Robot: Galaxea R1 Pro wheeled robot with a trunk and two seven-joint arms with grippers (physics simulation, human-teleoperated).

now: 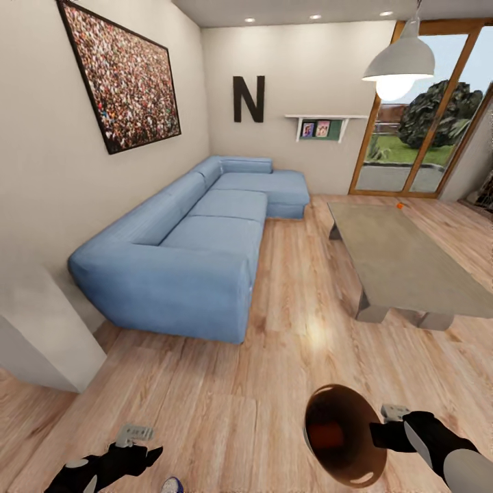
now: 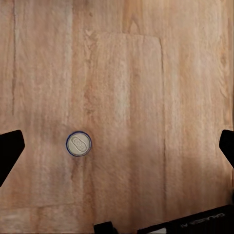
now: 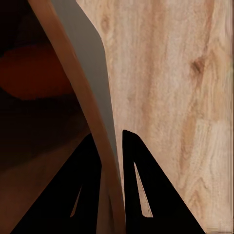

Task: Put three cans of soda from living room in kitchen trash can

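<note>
The trash can (image 1: 346,438) hung tilted low at the head view's right, its brown inside facing the camera and an orange can (image 1: 327,434) lying within. The right gripper (image 1: 381,434) was clenched on its rim: in the right wrist view the 2 black fingers (image 3: 141,195) sat on either side of the wood-toned rim (image 3: 78,87), 1 inside and 1 outside. A blue can (image 2: 78,144) stood upright on the wooden floor (image 2: 146,97) below the left gripper (image 1: 140,457), silver top up, and peeked in at the head view's lower edge (image 1: 172,485). The left gripper's fingers (image 2: 9,148) were spread wide, holding nothing. Farther off, a small orange can (image 1: 400,205) sat at the far edge of the low grey table (image 1: 404,267), right of the blue sofa (image 1: 198,239).
</note>
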